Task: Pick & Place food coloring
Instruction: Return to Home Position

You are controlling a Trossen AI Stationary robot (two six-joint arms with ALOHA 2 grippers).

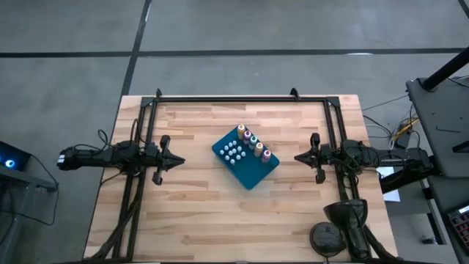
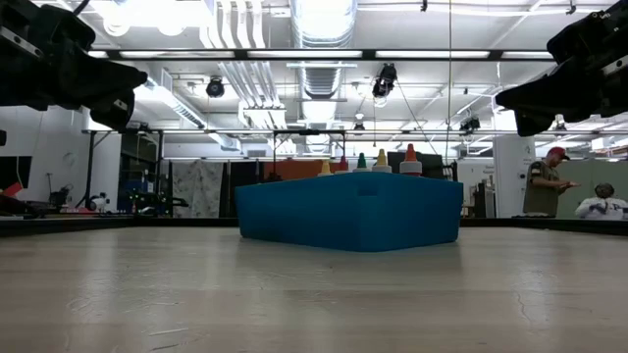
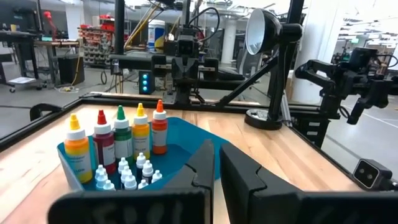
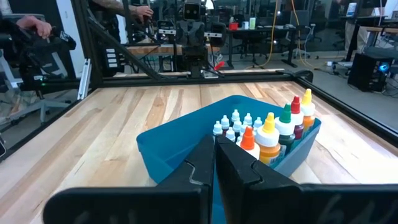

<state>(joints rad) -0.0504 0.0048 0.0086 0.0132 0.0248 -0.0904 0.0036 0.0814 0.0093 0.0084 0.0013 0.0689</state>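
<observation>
Left gripper [image 1: 176, 160] hangs at mid-left of the high view, its fingers drawn together to a thin slit and carrying nothing. The right gripper [image 1: 299, 156] mirrors it at mid-right, fingers pressed together and just as bare. Both point inward at the bin [image 1: 253, 176] but sit well apart from it. They are raised off the desk [image 1: 220, 220], and in the low view they show only in the upper corners. I read that as the parked pose, clear of the load so nothing gets knocked.

The food coloring [image 1: 245, 147] is in the bin at centre frame. Five tall bottles [image 1: 253, 143] with coloured tops stand upright in a row along its upper-right wall, which I'd guess keeps them from toppling. The small bottles [image 1: 233, 152] with white tops huddle just beside them. I see no bottle outside the bin, so I judge the placing done.
</observation>
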